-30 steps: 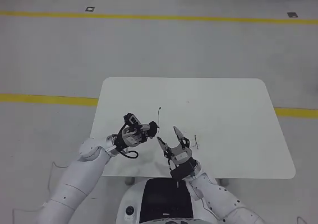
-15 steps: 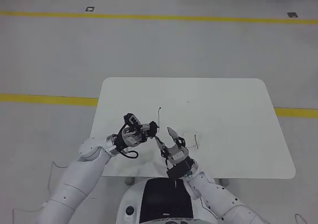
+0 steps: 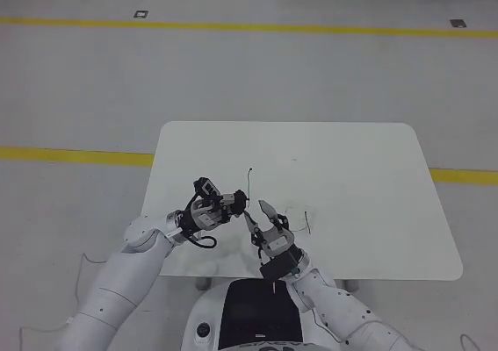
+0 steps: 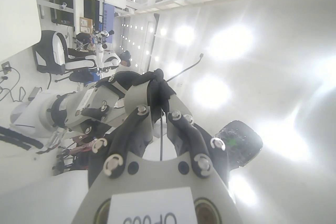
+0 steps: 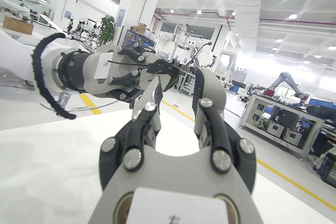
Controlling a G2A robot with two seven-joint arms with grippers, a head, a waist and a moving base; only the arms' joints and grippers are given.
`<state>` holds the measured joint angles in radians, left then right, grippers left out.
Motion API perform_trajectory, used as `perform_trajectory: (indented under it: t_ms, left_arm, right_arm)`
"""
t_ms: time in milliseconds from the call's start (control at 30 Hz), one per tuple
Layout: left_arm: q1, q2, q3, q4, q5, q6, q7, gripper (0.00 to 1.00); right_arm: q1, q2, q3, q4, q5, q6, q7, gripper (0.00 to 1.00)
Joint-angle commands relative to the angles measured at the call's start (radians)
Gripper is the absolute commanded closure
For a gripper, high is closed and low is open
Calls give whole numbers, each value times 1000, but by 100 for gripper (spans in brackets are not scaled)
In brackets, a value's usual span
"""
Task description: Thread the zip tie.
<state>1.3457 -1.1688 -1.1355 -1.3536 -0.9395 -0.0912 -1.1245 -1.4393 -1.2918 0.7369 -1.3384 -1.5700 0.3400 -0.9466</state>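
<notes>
A thin black zip tie (image 3: 249, 180) is pinched in my left gripper (image 3: 238, 205), which is shut on it above the table's near side. In the left wrist view the zip tie (image 4: 187, 67) sticks out past the shut left gripper (image 4: 158, 79), ending in a small head, and its strap runs back between the fingers. My right gripper (image 3: 258, 216) is open just beside the left one, fingertips close to the held tie. In the right wrist view the open right gripper (image 5: 179, 78) brackets the left gripper (image 5: 168, 68), and the zip tie (image 5: 202, 47) curves up beyond.
The white table (image 3: 354, 175) carries a second black zip tie (image 3: 308, 219) lying flat, to the right of both grippers. Yellow floor lines run behind and beside the table.
My right gripper has moved left, closing in on the left gripper and the held zip tie. The left arm has stayed still.
</notes>
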Motion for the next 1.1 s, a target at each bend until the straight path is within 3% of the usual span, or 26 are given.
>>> perform_trajectory:
  t_ms: [0, 233, 867, 1067]
  left_arm:
    - [0, 0, 0, 0, 0, 0, 0, 100]
    - [0, 0, 0, 0, 0, 0, 0, 100]
    - [0, 0, 0, 0, 0, 0, 0, 100]
    - [0, 0, 0, 0, 0, 0, 0, 100]
  right_arm:
    - [-1, -1, 2, 0, 0, 0, 0, 74]
    - [-5, -8, 11, 1, 0, 0, 17, 81]
    - [10, -21, -9, 11, 0, 0, 21, 76]
    - [8, -25, -1, 9, 0, 0, 18, 82]
